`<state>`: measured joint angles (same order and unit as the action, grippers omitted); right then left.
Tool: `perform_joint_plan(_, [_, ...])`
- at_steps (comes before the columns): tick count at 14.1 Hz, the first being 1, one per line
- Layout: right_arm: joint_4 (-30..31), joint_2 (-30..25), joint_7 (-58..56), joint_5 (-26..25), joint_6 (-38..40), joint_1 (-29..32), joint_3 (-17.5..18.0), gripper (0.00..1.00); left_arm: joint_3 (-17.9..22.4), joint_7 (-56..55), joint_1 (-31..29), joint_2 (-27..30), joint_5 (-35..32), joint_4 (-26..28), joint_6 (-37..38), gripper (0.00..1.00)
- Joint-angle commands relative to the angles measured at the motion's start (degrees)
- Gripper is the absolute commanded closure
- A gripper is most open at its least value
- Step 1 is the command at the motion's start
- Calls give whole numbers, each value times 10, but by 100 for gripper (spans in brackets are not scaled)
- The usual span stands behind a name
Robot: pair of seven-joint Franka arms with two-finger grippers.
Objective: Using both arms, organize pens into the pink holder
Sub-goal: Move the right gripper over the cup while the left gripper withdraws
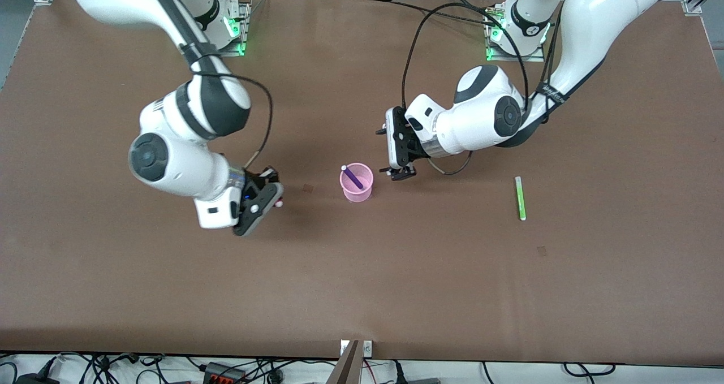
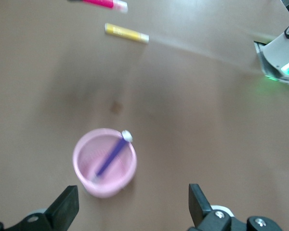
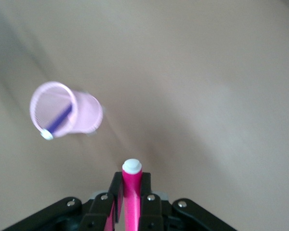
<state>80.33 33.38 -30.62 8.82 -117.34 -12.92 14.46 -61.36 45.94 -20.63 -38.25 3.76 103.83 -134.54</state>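
At frame centre, the translucent pink plastic holder [image 1: 357,182] already contains the slim purple pen [image 1: 353,175]. The right gripper [image 3: 131,208], at centre-left, clamps the slim magenta pen [image 3: 132,192]; it likely needs carrying over the rim next. The left gripper [image 2: 132,207] hangs spread and empty just beside the cup.

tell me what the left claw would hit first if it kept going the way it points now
Probably bare table. The left claw is open beside the cup, which sits just off its line with the purple pen inside. Farther along lie the yellow pen and the magenta pen, but depth is unclear.
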Motion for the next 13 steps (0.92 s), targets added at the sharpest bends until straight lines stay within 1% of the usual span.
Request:
perform_joint_plan(1, [-4,-3,-14,7,-51,-39,13,100,27,-94,-6,29,-9,-67,142,0])
perform_joint_plan(2, [-4,-3,-14,6,-67,-56,14,100,40,-122,-6,29,-33,-97,184,0])
perform_joint_plan(4, [-4,-3,-19,3,-91,-85,14,100,51,-166,-6,26,-85,-153,263,0])
perform_joint_plan(5, [-4,-3,-34,4,-108,-97,14,100,62,-188,-6,27,-109,-172,289,0])
perform_joint_plan(7, [-4,-1,-66,6,-138,-112,14,100,68,-226,-10,31,-156,-207,334,0])
perform_joint_plan(9, [-3,0,-105,4,-162,-129,14,100,67,-254,-11,31,-214,-272,433,0])
perform_joint_plan(10, [-3,5,-116,4,-183,-136,14,100,76,-259,-8,39,-218,-297,468,0])
perform_joint_plan(11, [-1,11,-117,4,-199,-143,14,100,105,-259,-3,66,-214,-304,480,0])
perform_joint_plan(13, [0,20,-116,6,-211,-153,14,100,202,-258,22,126,-166,-299,479,0])
